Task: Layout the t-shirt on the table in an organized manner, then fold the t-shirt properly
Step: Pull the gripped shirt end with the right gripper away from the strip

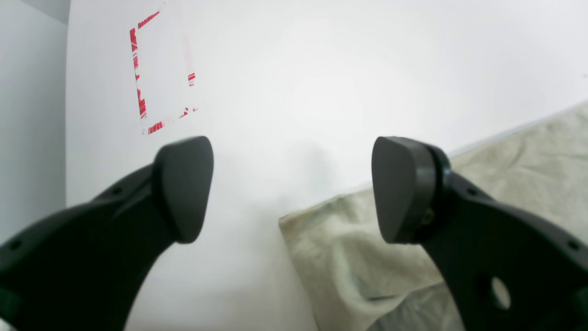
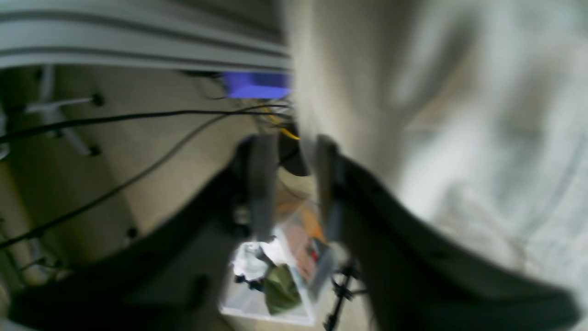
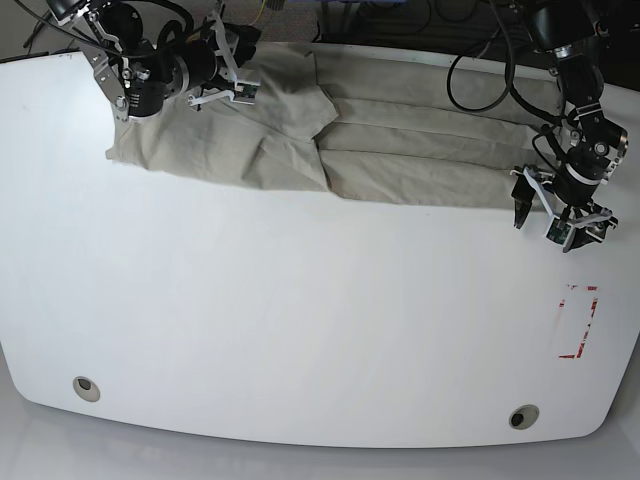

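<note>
I see the t-shirt (image 3: 330,140) along the far desk (image 3: 300,320) edge. Left fingers (image 1: 294,188) are apart beside its corner; right fingers (image 2: 294,184) are slightly apart at its far left end, holding nothing.

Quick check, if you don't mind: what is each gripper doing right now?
Left gripper: open, holding nothing, over the table by the t-shirt corner.
Right gripper: jaws slightly apart, nothing between them; blurred view.

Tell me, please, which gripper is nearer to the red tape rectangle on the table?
Left. The left gripper hovers just beyond the red tape rectangle, by the t-shirt's corner; the right gripper is across the table, over the shirt.
</note>
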